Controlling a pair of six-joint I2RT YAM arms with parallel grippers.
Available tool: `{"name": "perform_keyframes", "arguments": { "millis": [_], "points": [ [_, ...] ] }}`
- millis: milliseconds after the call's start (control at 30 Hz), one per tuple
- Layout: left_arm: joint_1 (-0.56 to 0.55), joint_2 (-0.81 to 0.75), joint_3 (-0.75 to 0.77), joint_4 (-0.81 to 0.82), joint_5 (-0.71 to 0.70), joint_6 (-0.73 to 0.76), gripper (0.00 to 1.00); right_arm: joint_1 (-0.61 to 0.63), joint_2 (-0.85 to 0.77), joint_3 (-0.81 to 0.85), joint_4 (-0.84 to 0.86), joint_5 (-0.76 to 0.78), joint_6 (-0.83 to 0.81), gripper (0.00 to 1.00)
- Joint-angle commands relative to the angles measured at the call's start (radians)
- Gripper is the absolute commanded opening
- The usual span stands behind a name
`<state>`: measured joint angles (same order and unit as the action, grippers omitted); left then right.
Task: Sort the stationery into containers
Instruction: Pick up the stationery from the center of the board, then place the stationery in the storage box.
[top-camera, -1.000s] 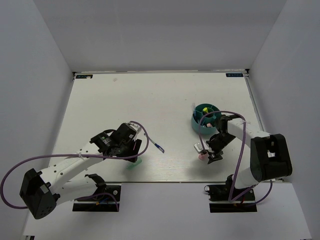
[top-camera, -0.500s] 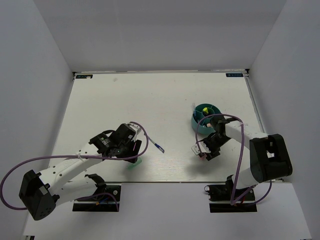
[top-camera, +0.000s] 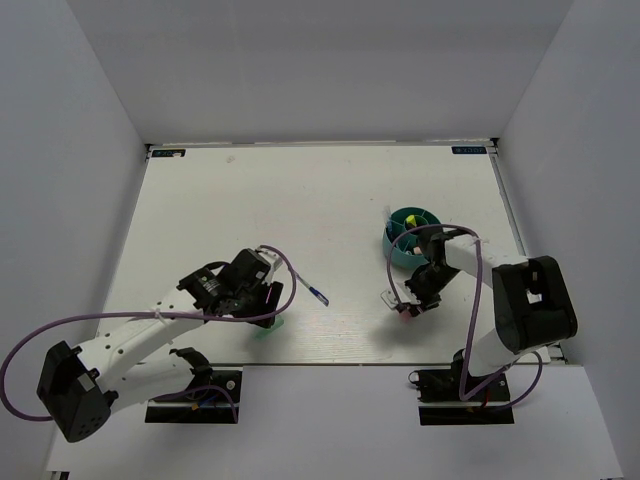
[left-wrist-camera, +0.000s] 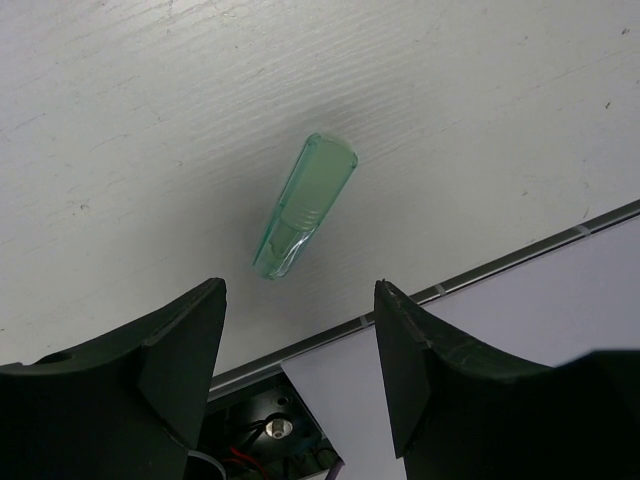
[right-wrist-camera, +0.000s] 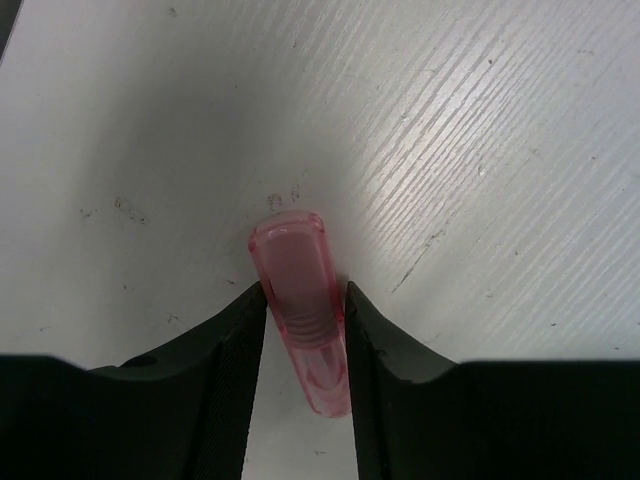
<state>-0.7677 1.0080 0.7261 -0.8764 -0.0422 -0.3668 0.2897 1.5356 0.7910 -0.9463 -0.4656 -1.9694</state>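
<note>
The right gripper (right-wrist-camera: 300, 296) is narrowed onto the pink piece (right-wrist-camera: 291, 250), one jaw against each long side. The piece points away from the wrist, just above or on the table (right-wrist-camera: 480, 150); whether it has left the surface cannot be told. The step in hand is judged to be the pick of this piece for delivery. The next move calls for a straight lift, then a short travel toward the far side to the teal tub (top-camera: 392, 246). The tub stands near the gripper, and the release should be over one compartment between its dividers. The tub wall is the nearest obstruction, so the lift must clear the rim before travelling sideways. The right arm's purple cable (top-camera: 482, 275) loops close over the tub. The left gripper (left-wrist-camera: 300, 292) is spread wide and holds nothing. It hangs over the mint-green piece (left-wrist-camera: 305, 205), which lies flat and free between the lines of the jaws. That piece lies near the front edge of the table, so a descent there leaves little room toward the arm bases. A blue pen (top-camera: 318, 294) lies well apart to the right of it, with open table beyond on the far side.
</note>
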Motion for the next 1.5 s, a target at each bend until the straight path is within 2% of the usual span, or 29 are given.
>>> {"name": "perform_keyframes", "arguments": {
  "millis": [0, 133, 167, 233, 300, 333, 367, 533, 600, 633, 700, 733, 833, 867, 1000, 1067, 1100, 1167, 1333, 1467],
  "points": [
    [-0.001, -0.032, -0.008, 0.016, 0.016, -0.001, 0.71, 0.009, 0.061, -0.05, -0.011, 0.149, -0.487, 0.4],
    [0.005, -0.036, -0.017, 0.017, 0.016, -0.004, 0.71, 0.02, 0.06, -0.068, 0.046, 0.157, -0.381, 0.34],
    [0.004, -0.028, -0.022, 0.022, 0.016, -0.006, 0.71, 0.02, 0.054, -0.076, 0.066, 0.154, -0.297, 0.29],
    [0.004, -0.019, -0.022, 0.025, 0.016, -0.009, 0.71, 0.026, 0.019, -0.097, 0.115, 0.121, -0.232, 0.2],
    [0.005, 0.0, -0.016, 0.024, 0.022, -0.008, 0.71, 0.026, -0.012, -0.11, 0.162, 0.09, -0.097, 0.08],
    [0.005, 0.003, -0.014, 0.022, 0.024, -0.008, 0.71, 0.026, -0.066, -0.105, 0.168, 0.006, -0.054, 0.04],
    [0.004, 0.007, -0.013, 0.022, 0.025, -0.004, 0.7, 0.023, -0.086, -0.101, 0.172, -0.022, 0.08, 0.0],
    [0.005, 0.036, -0.002, 0.016, 0.041, 0.018, 0.7, 0.025, -0.244, -0.024, 0.19, -0.217, 0.511, 0.0],
    [0.007, 0.049, 0.007, 0.008, 0.06, 0.034, 0.7, 0.025, -0.326, -0.013, 0.211, -0.255, 0.61, 0.0],
    [0.004, 0.069, 0.013, -0.005, 0.061, 0.037, 0.7, 0.026, -0.341, -0.009, 0.24, -0.255, 0.742, 0.0],
    [0.001, 0.083, 0.025, -0.024, 0.067, 0.052, 0.7, 0.025, -0.376, 0.053, 0.245, -0.229, 0.837, 0.0],
    [0.002, 0.095, 0.029, -0.032, 0.064, 0.055, 0.7, 0.028, -0.382, 0.072, 0.277, -0.21, 1.023, 0.0],
    [0.004, 0.116, 0.036, -0.052, 0.059, 0.071, 0.7, 0.022, -0.41, 0.152, 0.3, -0.026, 1.183, 0.0],
    [0.002, 0.122, 0.038, -0.056, 0.061, 0.072, 0.7, 0.022, -0.414, 0.187, 0.3, 0.005, 1.214, 0.0],
    [0.002, 0.132, 0.039, -0.067, 0.053, 0.08, 0.7, 0.019, -0.436, 0.296, 0.343, 0.348, 1.262, 0.0],
    [0.001, 0.126, 0.033, -0.068, 0.05, 0.08, 0.7, 0.013, -0.433, 0.318, 0.362, 0.453, 1.244, 0.0],
    [0.001, 0.127, 0.032, -0.068, 0.05, 0.08, 0.7, 0.012, -0.43, 0.333, 0.368, 0.592, 1.232, 0.0],
    [0.002, 0.116, 0.027, -0.067, 0.045, 0.078, 0.7, 0.005, -0.421, 0.336, 0.382, 0.681, 1.167, 0.0],
    [-0.001, 0.113, 0.024, -0.067, 0.05, 0.083, 0.7, -0.018, -0.309, 0.422, 0.311, 0.762, 1.071, 0.0],
    [-0.008, 0.112, 0.018, -0.068, 0.048, 0.083, 0.71, -0.029, -0.198, 0.49, 0.244, 0.725, 0.924, 0.0]
  ]
}}
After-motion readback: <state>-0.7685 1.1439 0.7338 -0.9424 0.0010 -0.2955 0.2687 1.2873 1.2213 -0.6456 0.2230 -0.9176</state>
